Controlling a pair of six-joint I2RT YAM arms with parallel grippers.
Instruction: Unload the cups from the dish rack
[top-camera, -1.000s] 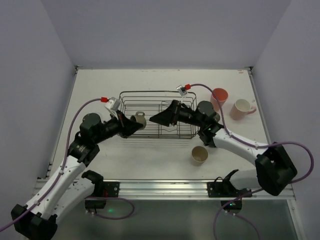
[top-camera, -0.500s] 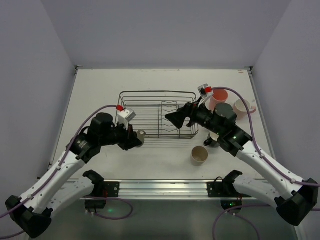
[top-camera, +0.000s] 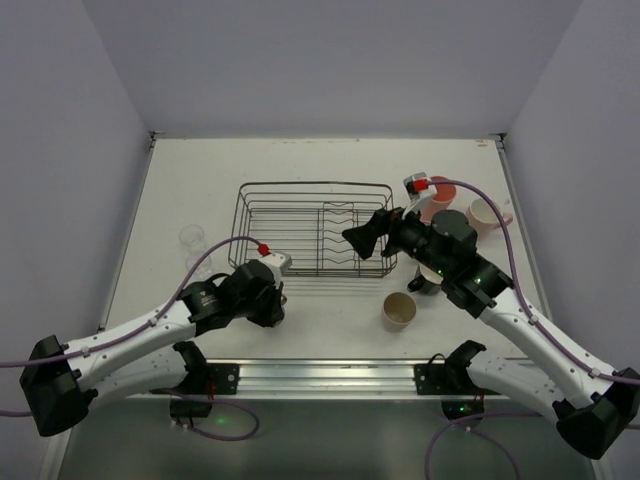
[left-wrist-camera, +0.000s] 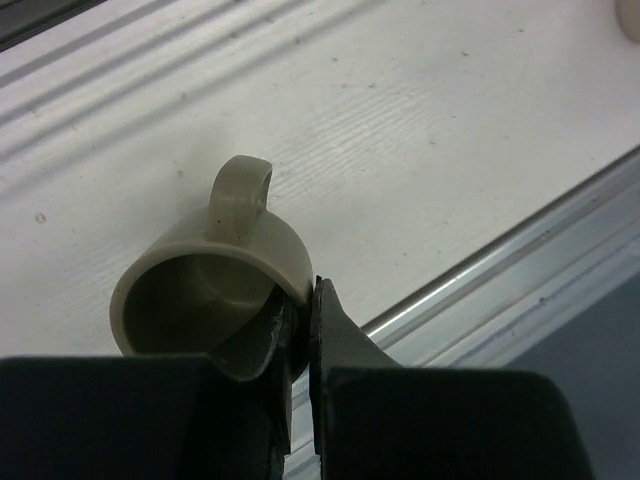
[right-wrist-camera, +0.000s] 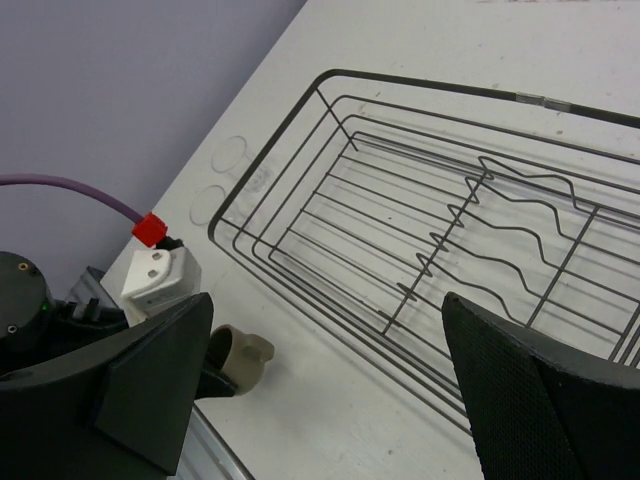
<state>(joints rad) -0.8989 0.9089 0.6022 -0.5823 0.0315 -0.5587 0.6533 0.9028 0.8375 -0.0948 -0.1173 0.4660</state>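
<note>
Since the earlier frame your left arm has swung from the dish rack's (top-camera: 312, 226) near left corner out toward the table's front rail, carrying the small grey-olive cup (left-wrist-camera: 210, 290) with it; the right arm has shifted to the right. Left gripper (left-wrist-camera: 300, 320): clamped on that cup's rim, one finger inside and one outside the wall. From the wrist view you cannot tell whether the cup's base is touching the table. Right gripper (right-wrist-camera: 330, 380): fingers spread wide with nothing between them, hovering over the rack's right end. Rack status: no cups visible inside, only wires and the wavy dividers. Outside it: clear glass (top-camera: 192, 238) just left of the rack; coral-pink tumbler (top-camera: 437, 193) and pale pink mug (top-camera: 487, 213) to its right, partly behind the right arm; tan cup (top-camera: 398, 311) near its front right corner; what looks like the black mug (top-camera: 427, 281) beside that, mostly hidden. Judgement: unloading is nearly complete. What remains is for you to set down and release the grey-olive cup.
</note>
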